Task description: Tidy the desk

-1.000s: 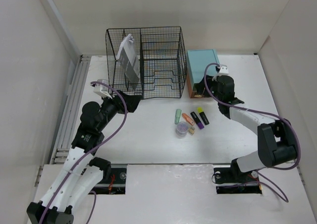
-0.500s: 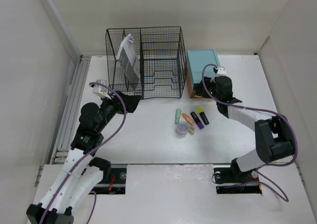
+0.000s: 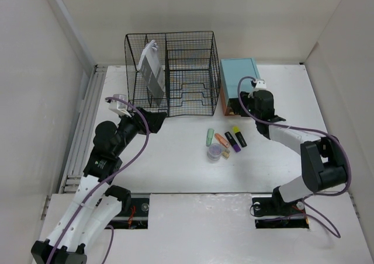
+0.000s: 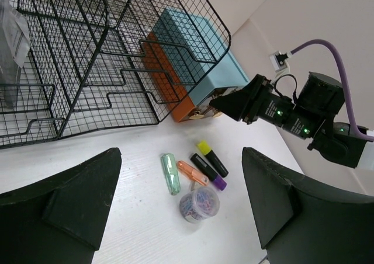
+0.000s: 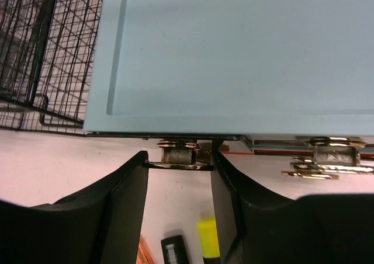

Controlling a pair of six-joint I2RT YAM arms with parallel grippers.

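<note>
Two finger pairs: left fingers [image 4: 70, 205] wide, right fingers [image 5: 105, 217] narrowly flanking the drawer knob [image 5: 178, 155]; desk [image 3: 175, 165] runs left-right.

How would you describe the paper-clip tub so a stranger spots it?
On the white desk, in front of the black wire-mesh organizer, lies a row of highlighters. The paper-clip tub sits on their near side: the only round, clear item.

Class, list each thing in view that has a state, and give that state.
Left gripper, open, empty.
Right gripper, jaws straddling a drawer knob, grip unclear.
Teal drawer box, drawers look shut.
Wire organizer, upright, grey packet in its left compartment.
Highlighters, lying flat on the desk.
Clip jar, upright.
</note>
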